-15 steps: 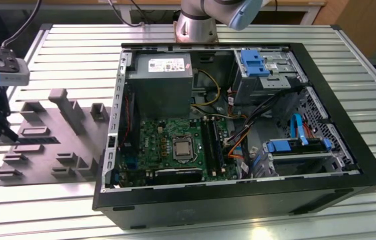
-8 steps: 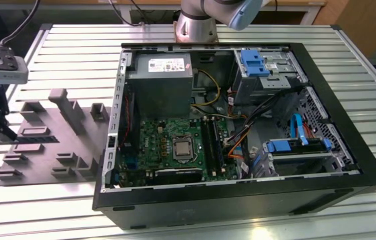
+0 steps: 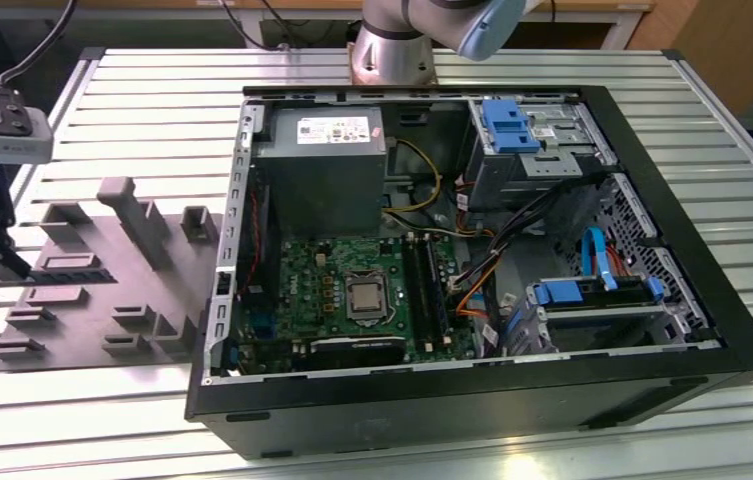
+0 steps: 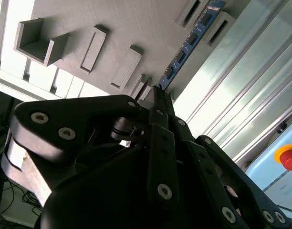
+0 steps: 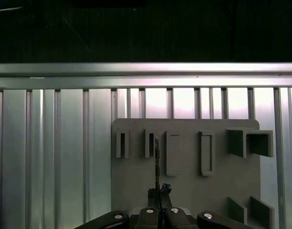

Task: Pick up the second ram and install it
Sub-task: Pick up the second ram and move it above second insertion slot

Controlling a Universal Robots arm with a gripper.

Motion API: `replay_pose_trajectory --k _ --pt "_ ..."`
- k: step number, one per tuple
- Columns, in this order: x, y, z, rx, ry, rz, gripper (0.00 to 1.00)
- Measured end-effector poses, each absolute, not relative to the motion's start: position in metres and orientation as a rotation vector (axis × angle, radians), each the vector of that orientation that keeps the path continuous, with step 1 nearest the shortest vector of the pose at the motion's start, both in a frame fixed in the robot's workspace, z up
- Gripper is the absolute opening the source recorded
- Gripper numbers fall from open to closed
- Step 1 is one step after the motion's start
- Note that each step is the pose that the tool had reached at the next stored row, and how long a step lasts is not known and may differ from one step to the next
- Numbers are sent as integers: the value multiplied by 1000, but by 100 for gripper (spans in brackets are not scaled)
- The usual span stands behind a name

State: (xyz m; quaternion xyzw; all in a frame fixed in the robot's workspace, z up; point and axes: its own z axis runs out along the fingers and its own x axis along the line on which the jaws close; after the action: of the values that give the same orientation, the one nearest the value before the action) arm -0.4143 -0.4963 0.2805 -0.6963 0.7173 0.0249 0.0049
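Gripping thin flat second ram (image 4: 190, 41), prob. | hand (image 5: 159, 190): black, closed on it | tray (image 5: 222, 186): grey, blocky

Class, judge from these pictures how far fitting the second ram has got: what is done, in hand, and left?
Done: the gripper is at the grey tray, away from the open case. In hand: it sits at one end of the second ram, which sticks out from the closed fingertips above the tray; a firm hold cannot be confirmed. Left: carrying the stick to the case and seating it in the motherboard slots.
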Motion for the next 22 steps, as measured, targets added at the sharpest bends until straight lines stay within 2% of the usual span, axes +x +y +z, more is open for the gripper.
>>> replay_pose_trajectory --k 22 --pt "-414 -496 292 -2180 2246 77 11"
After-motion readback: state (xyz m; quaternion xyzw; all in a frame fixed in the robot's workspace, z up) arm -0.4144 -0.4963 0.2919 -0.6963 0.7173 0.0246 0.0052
